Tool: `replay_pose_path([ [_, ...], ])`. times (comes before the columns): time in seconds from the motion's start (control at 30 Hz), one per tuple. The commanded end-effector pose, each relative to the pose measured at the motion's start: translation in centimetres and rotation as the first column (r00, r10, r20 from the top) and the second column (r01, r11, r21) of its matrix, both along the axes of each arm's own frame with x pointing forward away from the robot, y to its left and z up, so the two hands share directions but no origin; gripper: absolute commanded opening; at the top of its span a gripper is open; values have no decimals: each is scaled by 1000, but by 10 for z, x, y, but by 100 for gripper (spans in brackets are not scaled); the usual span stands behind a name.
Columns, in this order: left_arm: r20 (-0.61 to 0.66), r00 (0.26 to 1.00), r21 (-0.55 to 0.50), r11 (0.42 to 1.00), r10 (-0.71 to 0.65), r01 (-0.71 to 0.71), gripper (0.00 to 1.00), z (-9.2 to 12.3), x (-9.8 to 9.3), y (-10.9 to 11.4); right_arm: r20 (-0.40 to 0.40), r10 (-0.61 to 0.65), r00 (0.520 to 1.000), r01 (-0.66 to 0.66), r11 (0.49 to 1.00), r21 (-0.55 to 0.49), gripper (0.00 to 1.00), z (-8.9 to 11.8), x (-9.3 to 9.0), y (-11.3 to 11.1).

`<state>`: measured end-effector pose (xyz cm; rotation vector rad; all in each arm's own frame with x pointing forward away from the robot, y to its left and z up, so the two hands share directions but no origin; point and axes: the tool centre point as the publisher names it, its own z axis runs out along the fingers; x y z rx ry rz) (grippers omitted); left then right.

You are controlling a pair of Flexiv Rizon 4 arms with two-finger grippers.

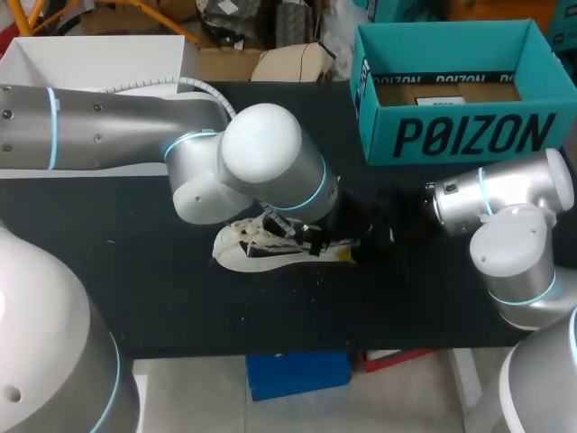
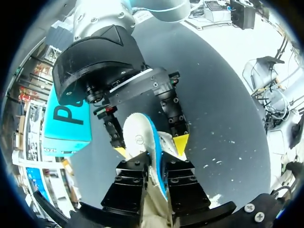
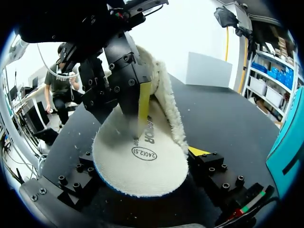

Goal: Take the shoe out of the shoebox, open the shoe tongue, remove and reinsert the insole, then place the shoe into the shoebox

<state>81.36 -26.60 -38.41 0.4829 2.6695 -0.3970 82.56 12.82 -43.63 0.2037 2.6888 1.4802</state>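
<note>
A white shoe (image 1: 248, 245) with fleece lining (image 3: 167, 90) lies mid-table, toe to the left. Its white insole (image 3: 142, 161), blue-edged (image 2: 141, 142), sticks up out of the heel opening. My left gripper (image 2: 156, 166) is shut on the insole; in the right wrist view one yellow finger (image 3: 143, 107) lies on its printed face. In the head view the left gripper (image 1: 314, 238) sits over the heel. My right gripper (image 3: 145, 156) stands wide around the shoe's heel, yellow fingertips (image 2: 181, 142) touching both sides. The teal shoebox (image 1: 451, 135) stands open at the back right.
A white open bin (image 1: 99, 63) stands at the back left edge. The black table (image 1: 180, 298) has free room in front of the shoe and to its left. My left arm's wrist (image 1: 261, 144) hangs over the table's middle.
</note>
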Motion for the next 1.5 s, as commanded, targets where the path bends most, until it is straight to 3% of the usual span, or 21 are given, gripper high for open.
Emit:
replay_pose_path([
  [0.03,-4,1000,1,1000,8,-8,0,-2,3,-2,0,-1,1000,1,1000,-1,0,-3,2,1],
  [0.3,-46,998,-23,999,-31,30,0,17,-14,4,0,-1,1000,1,1000,-1,0,-3,2,1],
  [0.57,-143,981,-234,968,-129,93,0,67,-55,8,0,-1,1000,1,1000,-1,0,-3,2,1],
  [0.83,-213,957,-488,870,-195,69,0,124,-90,-3,0,-1,1000,1,1000,-1,0,-3,2,1],
  [1.13,-296,898,-685,727,-326,38,0,181,-98,-19,0,-1,1000,1,1000,-1,0,-3,2,1],
  [1.5,-296,898,-685,727,-326,38,0,181,-98,-19,0,-1,1000,1,1000,-1,0,-3,2,1],
])
